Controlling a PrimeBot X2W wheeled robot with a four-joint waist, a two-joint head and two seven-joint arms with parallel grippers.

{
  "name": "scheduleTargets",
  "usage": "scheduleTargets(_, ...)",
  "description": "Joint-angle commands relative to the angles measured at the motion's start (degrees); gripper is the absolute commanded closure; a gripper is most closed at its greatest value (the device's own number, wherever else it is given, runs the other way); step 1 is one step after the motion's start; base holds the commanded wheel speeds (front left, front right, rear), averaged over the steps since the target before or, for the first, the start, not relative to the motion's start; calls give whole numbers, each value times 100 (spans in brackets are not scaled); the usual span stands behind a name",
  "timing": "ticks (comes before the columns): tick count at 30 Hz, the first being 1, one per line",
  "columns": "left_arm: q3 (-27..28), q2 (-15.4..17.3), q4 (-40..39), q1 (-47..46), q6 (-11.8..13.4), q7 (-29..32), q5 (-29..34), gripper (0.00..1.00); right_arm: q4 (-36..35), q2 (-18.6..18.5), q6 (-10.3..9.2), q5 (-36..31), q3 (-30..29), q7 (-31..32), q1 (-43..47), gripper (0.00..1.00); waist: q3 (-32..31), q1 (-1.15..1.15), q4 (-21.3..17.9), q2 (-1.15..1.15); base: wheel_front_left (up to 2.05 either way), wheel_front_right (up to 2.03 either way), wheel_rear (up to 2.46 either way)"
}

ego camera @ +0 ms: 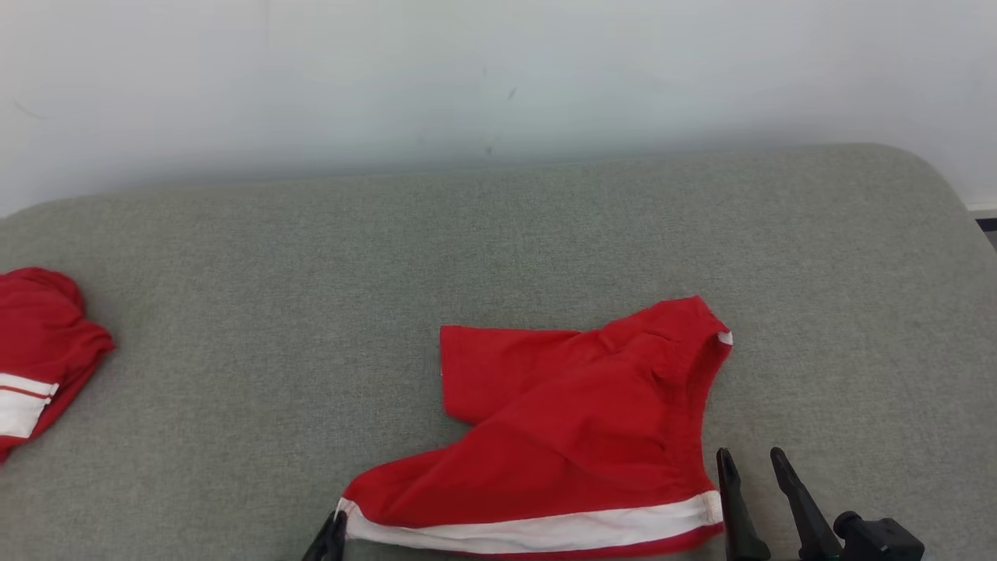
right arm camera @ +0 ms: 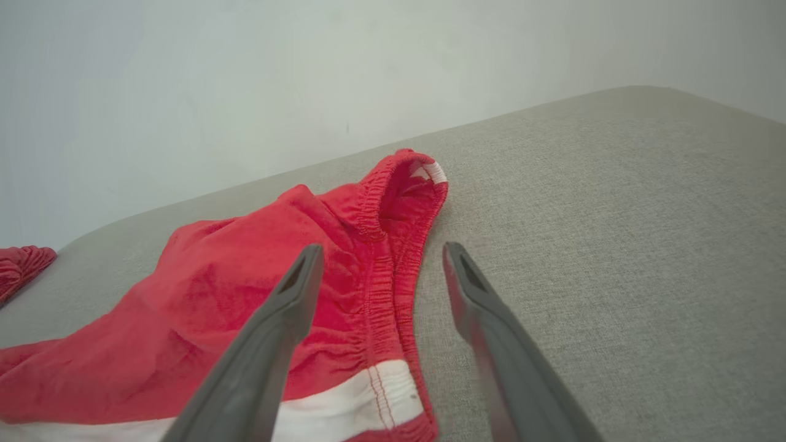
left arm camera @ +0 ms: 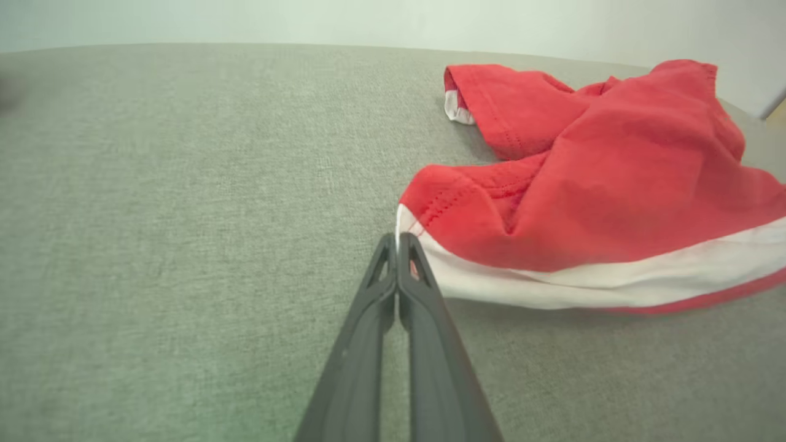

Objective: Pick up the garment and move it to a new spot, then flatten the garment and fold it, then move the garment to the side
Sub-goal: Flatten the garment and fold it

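Closed left tool (left arm camera: 398, 247) seemingly pinching garment (left arm camera: 614, 184) corner, right tool (right arm camera: 382, 247) spread wide

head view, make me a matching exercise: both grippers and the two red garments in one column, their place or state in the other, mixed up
1 left gripper
2 right gripper
3 shorts
4 other garment

a open, just right of the shorts
b at the far left edge
c shut on the shorts' left corner
d crumpled, near the middle front

Pairs: 1-c, 2-a, 3-d, 4-b
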Motion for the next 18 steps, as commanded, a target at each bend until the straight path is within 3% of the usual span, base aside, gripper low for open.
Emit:
scheduleTargets(1,92,37,-94,110,13,-20,53,100,-17,25,-13,-27,12,-2,34,0,-2,-1,88,0,0,0,0)
scheduleTargets(11,-26,-66,-52,583,13,-20,-123,100,54,3,-13,17,58,-1,92,0,-92,-1,181,0,0,0,0)
scheduleTargets(12,-41,-83,-42,601,13,-20,-157,61,61,-10,-13,29,60,-1,116,0,-110,-1,187,0,0,0,0)
scheduleTargets(13,-62,-108,-44,622,13,-20,-184,0,72,-25,-13,39,63,-1,136,0,-137,-1,196,0,0,0,0)
scheduleTargets(18,33,-149,-212,714,13,-20,-266,0,120,-115,-13,46,128,-1,239,0,-230,-1,212,0,0,0,0)
